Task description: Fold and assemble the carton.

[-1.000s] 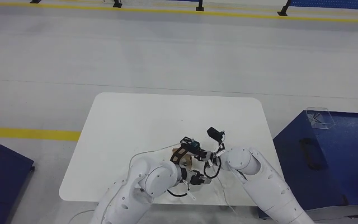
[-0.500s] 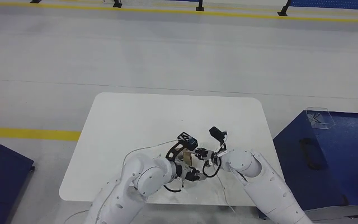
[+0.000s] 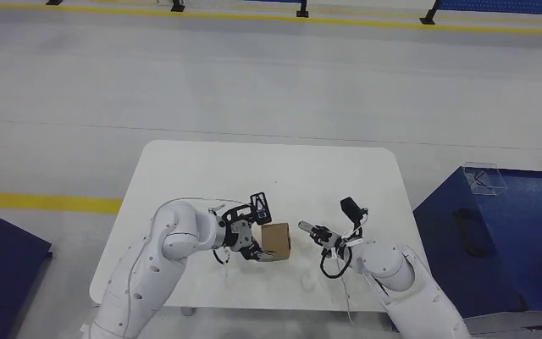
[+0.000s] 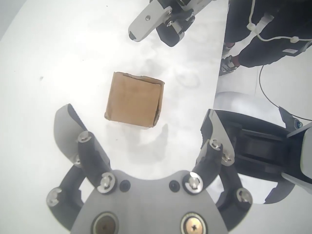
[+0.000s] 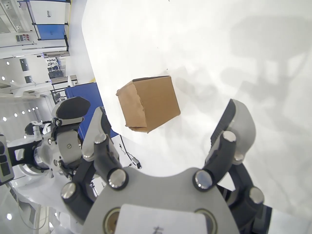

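Worktop (image 3: 254,169) carries the carton (image 3: 275,240), standing as a closed cube. Left pincer (image 4: 137,115) & right pincer (image 4: 152,37) flank the carton, both wide open, empty. We reckon folding's approx done; side seam gapes.

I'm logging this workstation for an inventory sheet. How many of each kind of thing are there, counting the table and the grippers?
Brown carton: 1
Grippers, both open, the left gripper and the right gripper: 2
White table: 1
Total: 4
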### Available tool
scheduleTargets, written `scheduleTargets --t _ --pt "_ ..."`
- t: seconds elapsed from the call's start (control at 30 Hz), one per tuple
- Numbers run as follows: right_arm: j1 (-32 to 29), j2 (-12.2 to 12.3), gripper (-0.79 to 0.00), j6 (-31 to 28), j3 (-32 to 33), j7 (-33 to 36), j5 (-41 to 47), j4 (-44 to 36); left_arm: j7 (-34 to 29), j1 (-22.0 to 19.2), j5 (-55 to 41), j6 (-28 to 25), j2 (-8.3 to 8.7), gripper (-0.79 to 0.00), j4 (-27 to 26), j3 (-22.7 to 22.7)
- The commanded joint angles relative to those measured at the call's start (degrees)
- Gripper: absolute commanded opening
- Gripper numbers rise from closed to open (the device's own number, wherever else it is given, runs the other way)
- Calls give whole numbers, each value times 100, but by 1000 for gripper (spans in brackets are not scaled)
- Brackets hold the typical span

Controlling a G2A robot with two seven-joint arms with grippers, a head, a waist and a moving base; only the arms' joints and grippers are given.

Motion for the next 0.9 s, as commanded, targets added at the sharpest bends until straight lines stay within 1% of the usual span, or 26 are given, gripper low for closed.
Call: scheduleTargets --t 0.0,0.23,0.3,0.33,0.4,0.47,0.57,0.73,0.87 --pt "1 0 0 -1 -1 1 -1 1 79 -41 37 177 -11 0 95 21" --pt "-10 -1 0 -24 -6 -2 3 2 79 -41 37 177 -11 0 95 21" --pt "-20 0 0 -97 6 36 20 62 335 -49 655 179 2 0 -119 83" --pt "1 -1 0 -84 69 31 99 92 550 -27 858 44 5 0 -58 145" --pt "29 7 0 -67 142 16 75 119 1010 -171 942 -463 4 0 261 206" --pt "56 12 0 -54 192 30 64 131 1293 -375 1324 -710 -9 0 596 355" --pt "110 25 0 -20 310 144 126 179 1863 -664 1727 -710 -55 0 1013 776" --pt "214 30 0 82 406 236 189 340 2824 -1076 2176 -710 -121 0 1798 1334" --pt "258 26 0 83 424 251 234 405 3281 -1338 2456 -710 -182 0 2219 1810"
